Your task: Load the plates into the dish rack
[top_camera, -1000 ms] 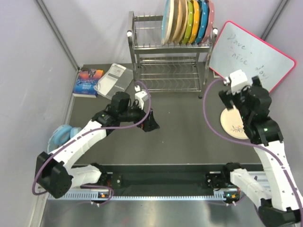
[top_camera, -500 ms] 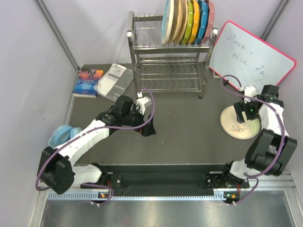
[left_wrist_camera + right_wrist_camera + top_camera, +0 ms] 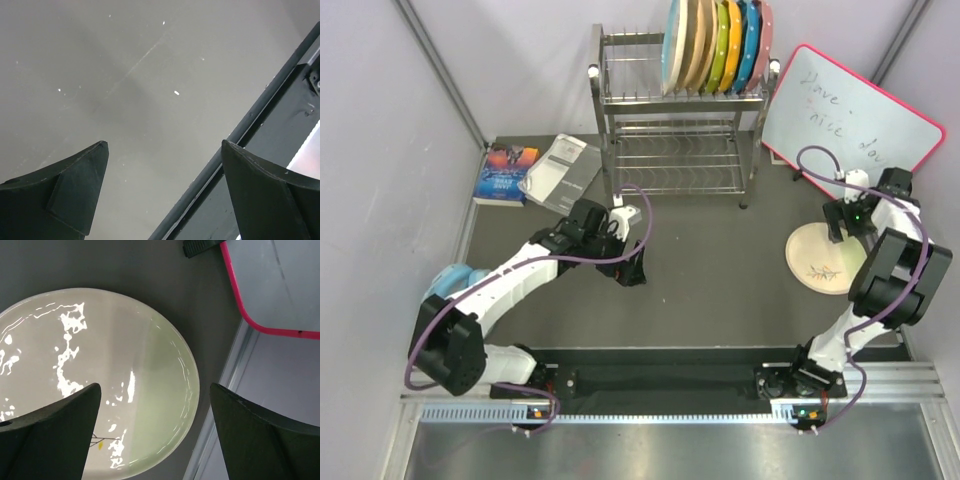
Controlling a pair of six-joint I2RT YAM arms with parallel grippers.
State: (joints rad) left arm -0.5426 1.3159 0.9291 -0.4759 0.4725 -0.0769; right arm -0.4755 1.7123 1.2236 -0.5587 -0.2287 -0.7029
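Top external view: the right arm has folded down from its raised pose of a second ago. The right gripper (image 3: pixel 842 222) now sits low at the far edge of the plate (image 3: pixel 818 265).
Left arm: it has hardly shifted. The left gripper (image 3: pixel 632 270) hangs over bare tabletop (image 3: pixel 720 270) left of centre, well apart from any dish.
Right gripper state: the fingers are spread wide and clamped on nothing. In the right wrist view the plate's rim lies below the gap between them.
Left gripper state: the fingers are spread just as wide, with grey table surface and the table's dark front edge between them in the left wrist view.
Task plate: it lies flat on the right side of the table, just near of the whiteboard (image 3: pixel 850 110) and not yet lifted.
Dish rack (image 3: pixel 675 160): it stands at the far centre. Its upper tier is packed with upright rack plates (image 3: pixel 715 45), cream and orange ones to the left, then green, yellow, blue and pink.
Meaning: I'd say the right arm is lining up a rim pinch on what looks like the last patterned plate.
Plate surface: glossy glazed cream, round, with a shallow lip and a thin painted twig. It is glare-streaked and probably slippery.
Table: matte dark grey, flecked and faintly scratched.
Rack build: thin shiny wire, two tiers, slotted on top.
Whiteboard frame: rounded pink edging.
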